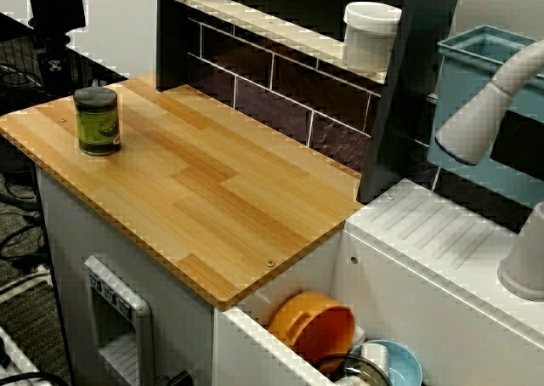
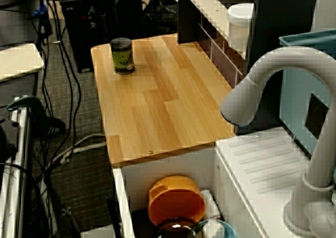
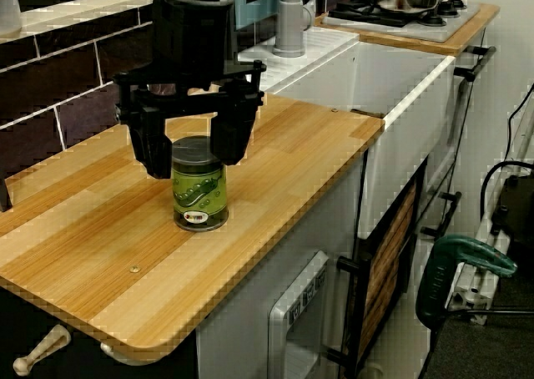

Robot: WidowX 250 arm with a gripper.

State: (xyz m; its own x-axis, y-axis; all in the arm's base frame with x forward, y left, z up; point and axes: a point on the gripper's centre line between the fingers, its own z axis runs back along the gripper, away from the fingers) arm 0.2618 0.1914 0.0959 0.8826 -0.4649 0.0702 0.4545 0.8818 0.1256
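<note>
Green can [image 3: 200, 191] stands upright near one end of the wooden worktop [image 3: 275, 170]. Black fingers [image 3: 154, 149], spread wide and empty, hang at lid height; whether they straddle it or sit just beside is unclear.

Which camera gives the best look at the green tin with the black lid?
The low view along the wooden counter: the green tin with the black lid is large there, its label visible, though the black hand overlaps its top. The high view beside the sink and the view behind the tap show it whole but small.
</note>
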